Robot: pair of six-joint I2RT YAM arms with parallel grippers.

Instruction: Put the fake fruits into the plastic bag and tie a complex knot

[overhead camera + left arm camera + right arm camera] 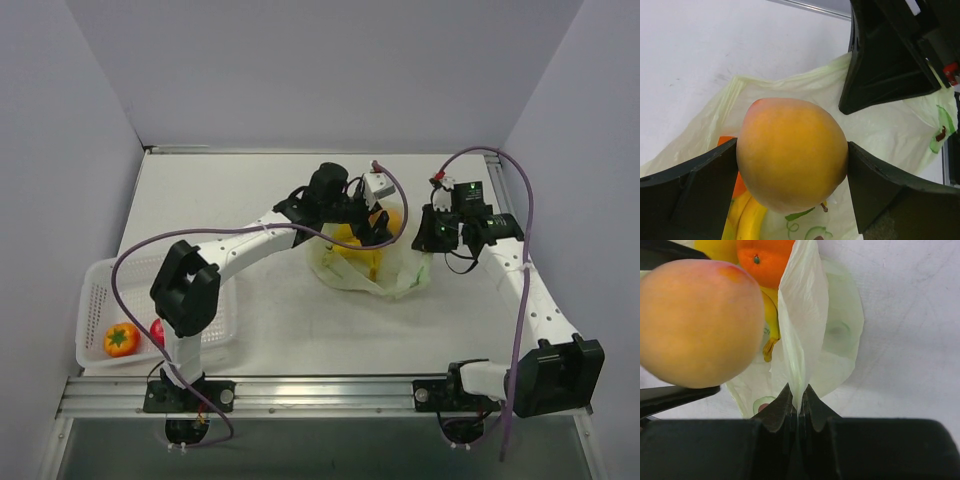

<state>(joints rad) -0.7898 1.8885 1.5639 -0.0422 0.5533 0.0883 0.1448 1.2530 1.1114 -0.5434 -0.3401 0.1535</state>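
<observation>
The pale green plastic bag (375,270) lies open mid-table, with yellow bananas (747,220) and an orange (765,260) inside. My left gripper (378,225) is shut on a yellow-orange mango-like fruit (792,180) and holds it just above the bag's mouth; the fruit also shows in the right wrist view (697,322). My right gripper (428,240) is shut on the bag's edge (802,340), pinching the film upright between its tips (799,407). An orange-red fruit (121,339) and a red apple (157,331) lie in the white basket (100,285).
The white perforated basket sits at the near left, beside the left arm's base. Grey walls enclose the table on three sides. A metal rail (320,390) runs along the near edge. Purple cables loop over both arms.
</observation>
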